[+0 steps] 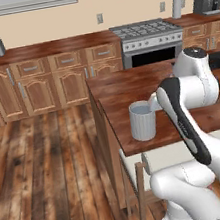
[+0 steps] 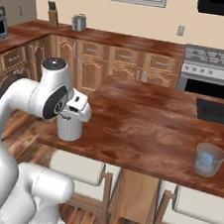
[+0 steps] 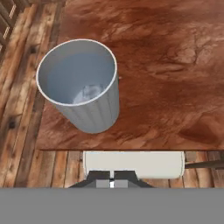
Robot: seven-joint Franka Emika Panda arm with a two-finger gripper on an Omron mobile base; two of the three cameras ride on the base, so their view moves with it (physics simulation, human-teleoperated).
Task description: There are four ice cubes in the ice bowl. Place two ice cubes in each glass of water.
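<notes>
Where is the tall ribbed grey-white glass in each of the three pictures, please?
Left base view: ribbed glass sits centre, near the front left corner of the island counter, beside the arm.
Right base view: ribbed glass is left of centre, partly behind the hand.
Hand view: ribbed glass is upper left, seen from above.
Shared landmark: the counter's front edge, just beside the glass.

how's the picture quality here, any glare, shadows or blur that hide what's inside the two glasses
Hand view: even light, no glare; the ribbed glass shows water and a pale blurry patch at the bottom, too soft to count as cubes. Right base view: the clear blue-tinted glass is small and soft, something pale inside. Left base view: the arm partly hides the ribbed glass; shadows are faint.
</notes>
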